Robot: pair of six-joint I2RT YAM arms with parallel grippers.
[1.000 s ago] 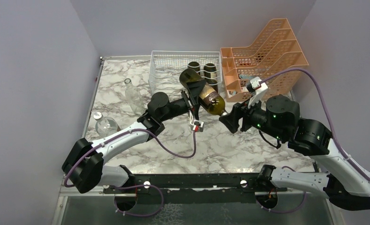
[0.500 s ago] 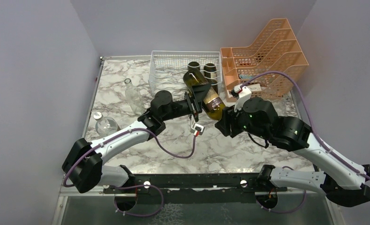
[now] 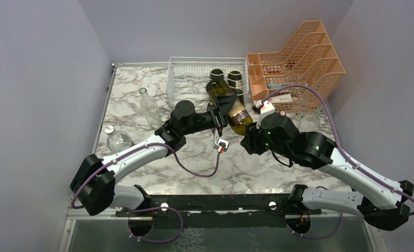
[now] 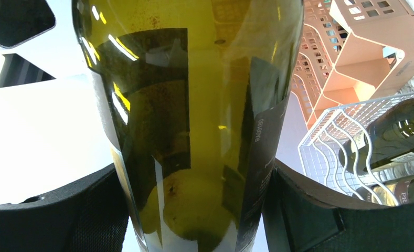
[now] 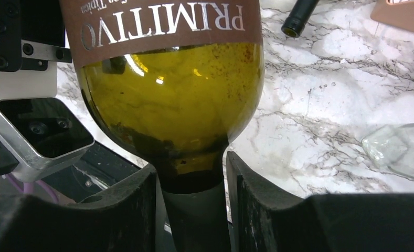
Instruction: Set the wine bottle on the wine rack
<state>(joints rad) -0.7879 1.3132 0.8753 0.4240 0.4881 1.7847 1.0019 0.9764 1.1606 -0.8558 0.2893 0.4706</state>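
Right wrist view: wine bottle (image 5: 173, 105) neck newly gripped by the right pincer (image 5: 192, 176), body held in the left pincer (image 4: 194, 189); a handover toward the wine rack (image 3: 186, 79) is suggested.

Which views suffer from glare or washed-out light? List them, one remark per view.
Left wrist: the background left of the wine bottle is blown out to white, and bright streaks glint on its glass. Right wrist: small reflections on the bottle's shoulder; the marble table is sharp and evenly lit. Top external: even light, only a mild sheen on the table.
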